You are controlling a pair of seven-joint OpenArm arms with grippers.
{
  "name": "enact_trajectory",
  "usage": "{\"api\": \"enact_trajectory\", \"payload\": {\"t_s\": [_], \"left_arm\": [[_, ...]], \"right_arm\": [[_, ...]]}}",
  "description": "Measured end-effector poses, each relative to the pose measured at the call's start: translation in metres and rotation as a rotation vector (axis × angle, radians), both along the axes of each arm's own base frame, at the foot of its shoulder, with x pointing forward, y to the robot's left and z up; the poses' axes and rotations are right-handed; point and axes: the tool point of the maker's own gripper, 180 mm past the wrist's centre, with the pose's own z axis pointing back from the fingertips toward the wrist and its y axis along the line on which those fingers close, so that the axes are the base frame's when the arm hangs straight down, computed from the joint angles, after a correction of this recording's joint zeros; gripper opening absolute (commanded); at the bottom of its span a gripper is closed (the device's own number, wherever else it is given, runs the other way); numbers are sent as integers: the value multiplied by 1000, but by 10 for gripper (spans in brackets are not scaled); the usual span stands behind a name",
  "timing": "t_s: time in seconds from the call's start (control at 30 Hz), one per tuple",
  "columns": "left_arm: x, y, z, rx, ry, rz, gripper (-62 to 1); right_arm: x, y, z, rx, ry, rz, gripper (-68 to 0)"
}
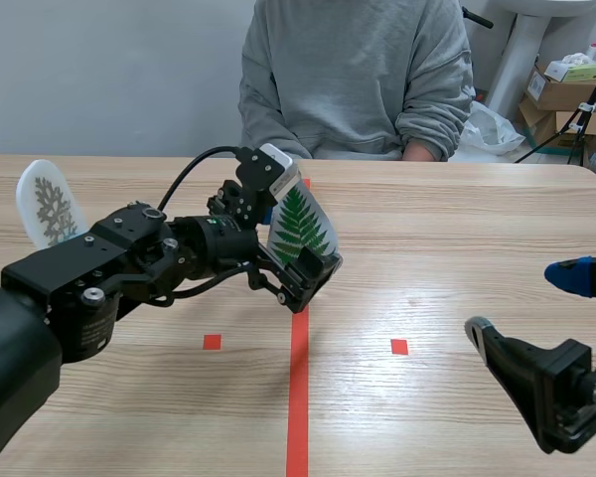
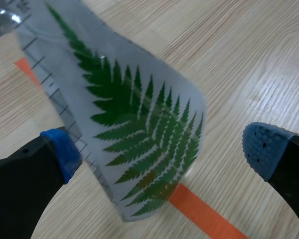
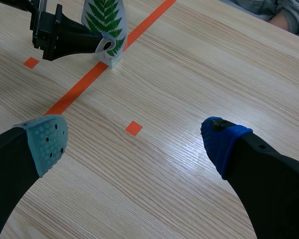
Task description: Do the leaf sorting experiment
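Left hand (image 2: 163,151) wide around a glossy, bent laminated fern card (image 2: 134,114); right hand (image 3: 133,142) wide too

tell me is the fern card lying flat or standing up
Standing up, tilted: the fern card rises on end from the table, lower end by the red tape line.

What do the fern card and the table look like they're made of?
Fern card: likely a real or printed leaf sealed in clear plastic film, glossy; it catches glare and bends in a curve. Table: light wood grain with a soft sheen, possibly laminate or veneer rather than solid wood; the pictures leave that open.
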Motion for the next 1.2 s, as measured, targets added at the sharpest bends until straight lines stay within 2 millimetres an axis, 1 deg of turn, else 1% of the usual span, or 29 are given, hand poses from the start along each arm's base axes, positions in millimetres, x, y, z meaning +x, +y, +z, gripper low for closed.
{"api": "enact_trajectory", "payload": {"t_s": [0.23,0.33,0.4,0.53,0.63,0.7,0.83,0.97,1.0,1.2], "left_arm": [[-5,4,-7,15,17,3,14],[-6,7,-10,26,17,5,-137],[-7,7,-12,32,18,3,-213],[-8,7,-12,31,20,3,-288],[-8,7,-12,29,18,2,-360],[-8,6,-10,22,12,2,-394],[-7,5,-8,13,5,2,-437],[-7,5,-8,11,3,2,-547],[-7,5,-8,11,3,2,-557],[-7,5,-8,11,3,2,-568]], "right_arm": [[0,0,0,0,0,0,-128],[0,0,0,0,0,0,-128],[0,0,0,0,0,0,-128],[0,0,0,0,0,0,-128],[0,0,0,0,0,0,-128],[0,0,0,0,0,0,-128],[0,0,0,0,0,0,-128],[0,0,0,0,0,0,-128],[0,0,0,0,0,0,-128],[0,0,0,0,0,0,-128]]}}
